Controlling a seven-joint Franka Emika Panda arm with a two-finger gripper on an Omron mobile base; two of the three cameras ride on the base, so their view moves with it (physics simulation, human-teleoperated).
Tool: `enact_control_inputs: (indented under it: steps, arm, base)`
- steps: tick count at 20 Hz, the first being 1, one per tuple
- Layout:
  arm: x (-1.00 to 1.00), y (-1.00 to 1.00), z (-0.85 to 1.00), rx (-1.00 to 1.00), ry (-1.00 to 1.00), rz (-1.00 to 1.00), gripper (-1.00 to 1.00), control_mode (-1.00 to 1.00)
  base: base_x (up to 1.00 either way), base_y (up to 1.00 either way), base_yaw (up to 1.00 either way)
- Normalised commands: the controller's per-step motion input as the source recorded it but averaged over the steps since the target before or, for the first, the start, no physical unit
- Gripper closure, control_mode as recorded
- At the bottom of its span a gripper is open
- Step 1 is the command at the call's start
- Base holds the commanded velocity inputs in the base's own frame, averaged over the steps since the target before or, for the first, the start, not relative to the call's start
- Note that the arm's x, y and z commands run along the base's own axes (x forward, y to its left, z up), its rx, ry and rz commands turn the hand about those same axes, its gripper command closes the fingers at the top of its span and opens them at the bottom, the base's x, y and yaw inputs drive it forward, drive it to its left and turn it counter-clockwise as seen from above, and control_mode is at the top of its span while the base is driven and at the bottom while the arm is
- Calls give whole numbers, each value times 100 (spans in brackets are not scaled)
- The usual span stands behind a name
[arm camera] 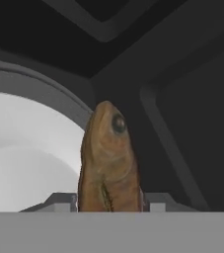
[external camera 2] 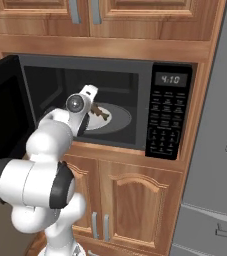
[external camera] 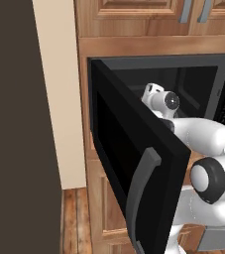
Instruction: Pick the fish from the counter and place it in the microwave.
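While the microwave (external camera 2: pixel 105 107) stood with its door (external camera: pixel 134 168) swung wide at the left, the gripper (external camera 2: pixel 91 111) reached inside the cavity, closed on the fish (external camera 2: pixel 101 113). The fish hung just above the white turntable plate (external camera 2: pixel 116 120), not yet resting on it. Its long axis ran straight out from between the fingers, head pointing away from the hand toward the rear right wall, so lowering looked like the next need
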Motion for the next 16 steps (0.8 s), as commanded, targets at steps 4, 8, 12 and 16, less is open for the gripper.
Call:
enact_control_inputs:
  steps: [4, 8, 12, 16]
  arm:
    - [0, 0, 0, -4, 0, 0, -100, -100]
    - [0, 0, 1, -2, 0, 0, -100, -100]
    - [-15, 0, 6, 0, 0, 0, -100, -100]
    - [-59, -2, 22, 0, 0, 0, -100, -100]
  base:
    - [0, 0, 0]
    - [0, 0, 0]
    - [0, 0, 0]
    - [0, 0, 0]
